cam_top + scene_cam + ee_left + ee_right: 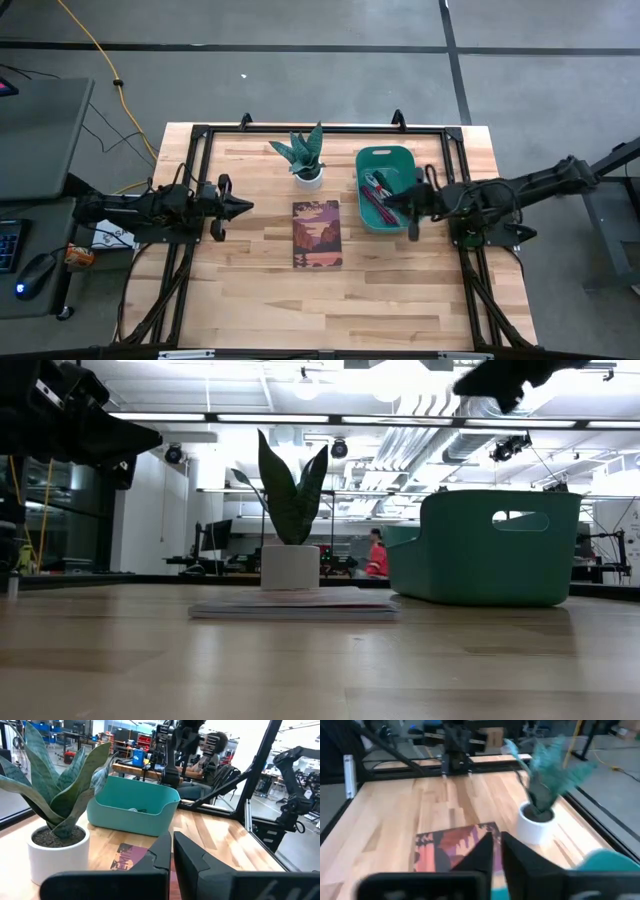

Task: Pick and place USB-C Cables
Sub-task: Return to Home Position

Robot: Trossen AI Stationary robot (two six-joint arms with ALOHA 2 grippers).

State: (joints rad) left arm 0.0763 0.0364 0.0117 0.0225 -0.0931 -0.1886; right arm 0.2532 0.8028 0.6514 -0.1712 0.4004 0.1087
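Note:
The USB-C cables [374, 190] are a red and dark bundle lying inside the teal bin [385, 152] on the table's right half. My right gripper [383, 203] hovers above the bin's near part with its fingers shut and empty. It is raised well above the bin, as the low view shows [503, 395]. In its wrist view [497, 851] only a corner of the bin [610, 862] shows. My left gripper [248, 207] waits above the table's left side, shut and empty, pointing toward the bin [130, 810].
A picture-cover notebook [317, 233] lies flat at the table's centre. A potted plant in a white pot [307, 160] stands just behind it, left of the bin. A black frame runs along the table's edges. Bare wood lies near the front edge.

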